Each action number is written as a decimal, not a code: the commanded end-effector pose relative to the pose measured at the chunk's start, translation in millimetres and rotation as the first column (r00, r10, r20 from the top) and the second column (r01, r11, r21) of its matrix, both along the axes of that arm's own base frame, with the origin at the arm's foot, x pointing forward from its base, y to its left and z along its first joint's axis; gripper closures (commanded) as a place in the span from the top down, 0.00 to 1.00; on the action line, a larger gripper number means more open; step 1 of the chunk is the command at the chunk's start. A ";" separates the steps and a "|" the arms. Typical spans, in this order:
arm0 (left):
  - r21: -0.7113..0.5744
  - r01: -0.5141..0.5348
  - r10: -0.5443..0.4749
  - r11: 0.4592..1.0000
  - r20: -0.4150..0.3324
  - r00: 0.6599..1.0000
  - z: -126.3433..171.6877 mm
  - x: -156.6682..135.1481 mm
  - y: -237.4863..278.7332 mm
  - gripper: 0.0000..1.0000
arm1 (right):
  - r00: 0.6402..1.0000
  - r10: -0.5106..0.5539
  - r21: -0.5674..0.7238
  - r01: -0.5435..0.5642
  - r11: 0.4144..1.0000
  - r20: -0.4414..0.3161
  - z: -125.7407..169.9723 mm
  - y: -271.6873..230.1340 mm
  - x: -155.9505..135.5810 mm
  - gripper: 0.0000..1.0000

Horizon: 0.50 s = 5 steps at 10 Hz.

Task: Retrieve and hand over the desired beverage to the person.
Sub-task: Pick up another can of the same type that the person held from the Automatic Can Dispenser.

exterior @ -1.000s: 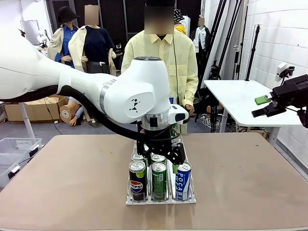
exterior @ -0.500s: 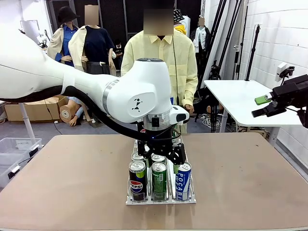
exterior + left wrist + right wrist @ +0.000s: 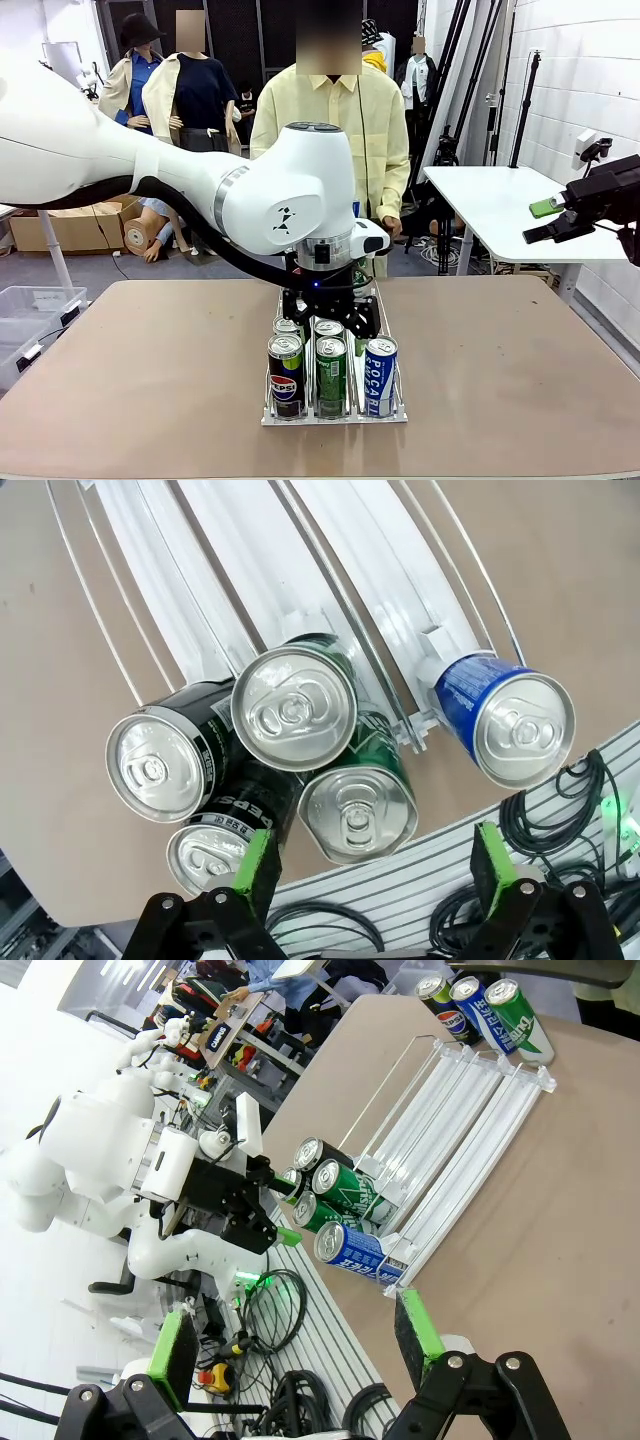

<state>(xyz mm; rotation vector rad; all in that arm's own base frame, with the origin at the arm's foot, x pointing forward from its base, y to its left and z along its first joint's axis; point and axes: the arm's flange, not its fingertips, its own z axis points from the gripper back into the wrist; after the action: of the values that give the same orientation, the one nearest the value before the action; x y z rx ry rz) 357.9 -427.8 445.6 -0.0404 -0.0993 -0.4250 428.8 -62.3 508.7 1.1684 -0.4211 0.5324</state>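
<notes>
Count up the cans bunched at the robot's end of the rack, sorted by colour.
Black cans: 2
Green cans: 2
Blue can: 1
Total: 5

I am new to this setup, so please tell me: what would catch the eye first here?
The big white left arm dominates the middle, its open left gripper hanging over the rack of cans. Behind the table stands the person in a pale-yellow shirt.
</notes>
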 end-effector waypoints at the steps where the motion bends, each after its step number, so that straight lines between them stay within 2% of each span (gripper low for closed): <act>1: 0.006 -0.033 0.033 0.999 0.032 0.999 -2.3 6.1 -5.3 1.00 | 1.000 -0.004 0.004 0.004 1.000 0.003 0.9 0.5 0.5 1.00; 5: 0.011 -0.042 0.042 0.999 0.025 0.999 -15.9 13.7 -4.8 1.00 | 1.000 -0.004 0.004 0.004 1.000 0.003 0.9 0.5 0.5 1.00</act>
<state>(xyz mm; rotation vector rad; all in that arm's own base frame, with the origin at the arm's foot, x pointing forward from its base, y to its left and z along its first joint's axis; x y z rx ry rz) 368.7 -425.9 433.4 -0.0379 -0.0945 -0.4146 428.8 -62.3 508.7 1.1684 -0.4211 0.5324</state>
